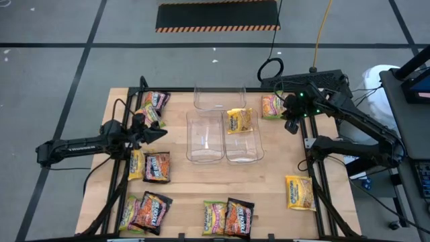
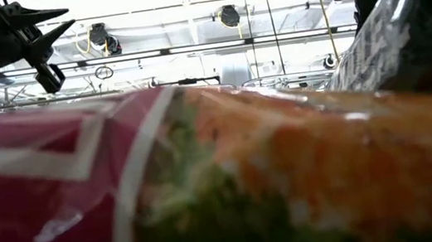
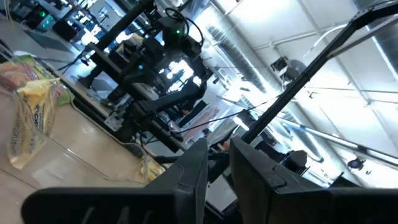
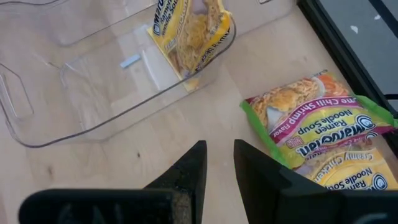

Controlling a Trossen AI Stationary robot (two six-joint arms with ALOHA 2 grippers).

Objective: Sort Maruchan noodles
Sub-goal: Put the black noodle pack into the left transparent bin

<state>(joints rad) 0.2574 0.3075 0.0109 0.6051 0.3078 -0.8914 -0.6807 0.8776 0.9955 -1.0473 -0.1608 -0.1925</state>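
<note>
A pink-green noodle packet (image 2: 207, 181) lies right against the low camera, and other noodle packets (image 1: 151, 167) ring the wooden worktop (image 1: 272, 178), leaving its middle to three clear bins (image 1: 205, 136), one holding a yellow packet (image 1: 239, 120). The left end effector (image 1: 160, 132) hangs empty beside the left packets, fingers narrowly apart. The right end effector (image 4: 217, 163), likewise narrow and empty, hovers near the far right edge by a shrimp packet (image 4: 317, 115), grey tiled floor (image 1: 60, 60) beyond.

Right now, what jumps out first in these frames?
Three clear bins sit mid-table, with one yellow packet leaning in the right-hand bin. Loose noodle packets ring the table edges. The right gripper, open and empty, hovers by a pink-green packet at the far right; the left gripper waits at the left.
</note>
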